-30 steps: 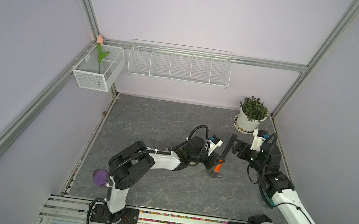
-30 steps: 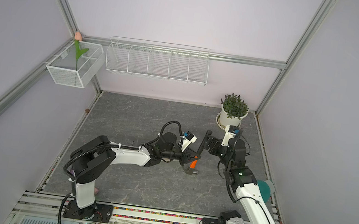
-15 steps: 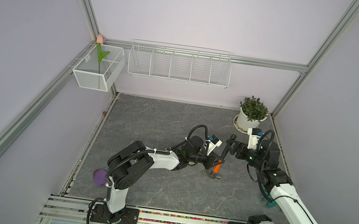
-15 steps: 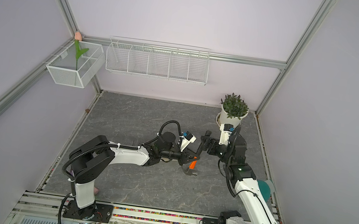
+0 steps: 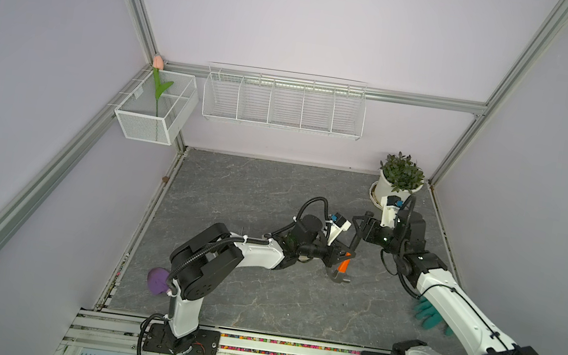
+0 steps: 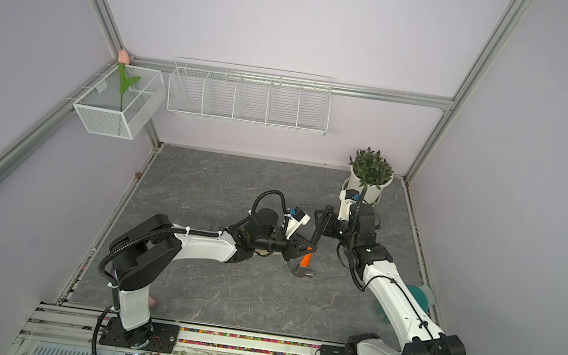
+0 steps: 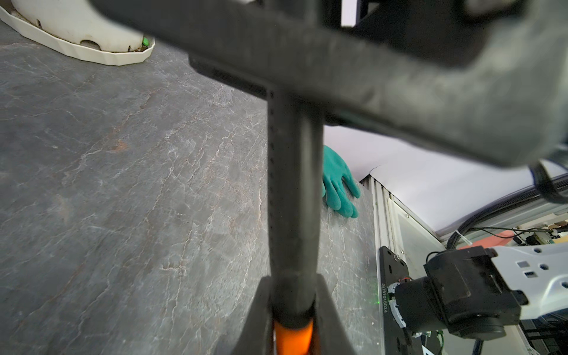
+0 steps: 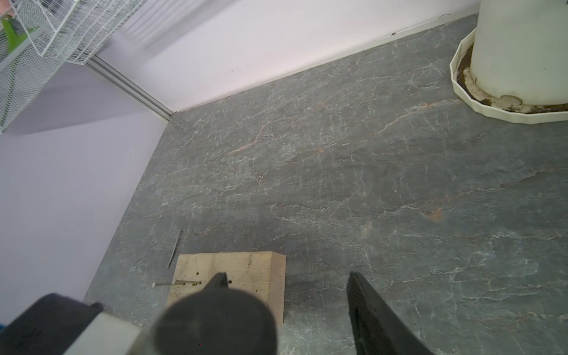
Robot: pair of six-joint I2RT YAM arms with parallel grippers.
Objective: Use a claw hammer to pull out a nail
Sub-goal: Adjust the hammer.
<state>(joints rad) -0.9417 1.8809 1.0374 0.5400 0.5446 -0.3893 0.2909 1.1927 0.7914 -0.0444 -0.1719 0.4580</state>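
Closing in, the right gripper (image 5: 360, 228) has edged toward the hammer (image 5: 342, 267) handle's top, jaws narrower yet spread. A mesh basket (image 5: 145, 127) holds a tulip (image 5: 158, 91); a pot (image 5: 385, 190) holds a plant (image 5: 402, 171). Mid-floor (image 5: 238, 293) the hammer stands near upright, head down, handle rising back-right. The left gripper (image 5: 341, 257) pinches it just above the orange band.

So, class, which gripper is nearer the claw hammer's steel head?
Left. The left gripper grips the claw hammer's orange neck, beside the head; the right gripper is at the handle's far end.
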